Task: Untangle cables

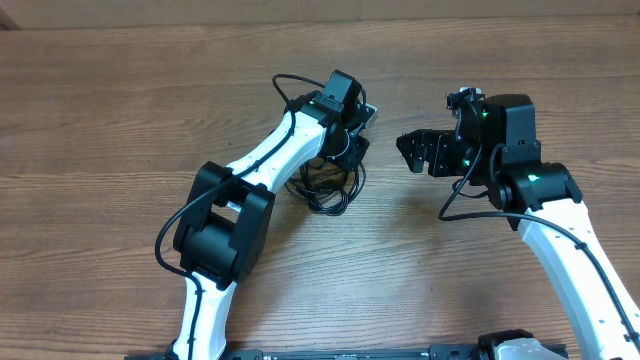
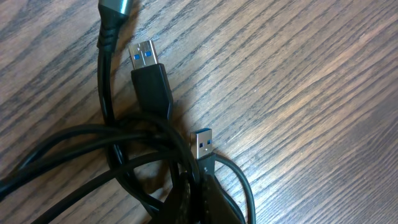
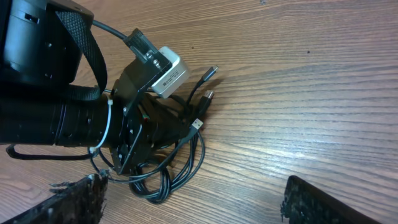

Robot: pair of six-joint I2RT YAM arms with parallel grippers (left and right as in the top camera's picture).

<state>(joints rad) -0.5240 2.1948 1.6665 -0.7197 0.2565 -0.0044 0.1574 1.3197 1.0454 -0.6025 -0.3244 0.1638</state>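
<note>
Three plugs (image 2: 151, 81), tangled black cables (image 2: 106, 87)

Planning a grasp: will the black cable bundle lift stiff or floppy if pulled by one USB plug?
Probably floppy: the cables lie in loose loops. One plug would likely drag the others, since strands cross beneath it. Seems light: thin cords.

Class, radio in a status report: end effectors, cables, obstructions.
Left end effector over cables, grip unseen. Right end effector open, apart. Cables tangled, nothing blocking.
</note>
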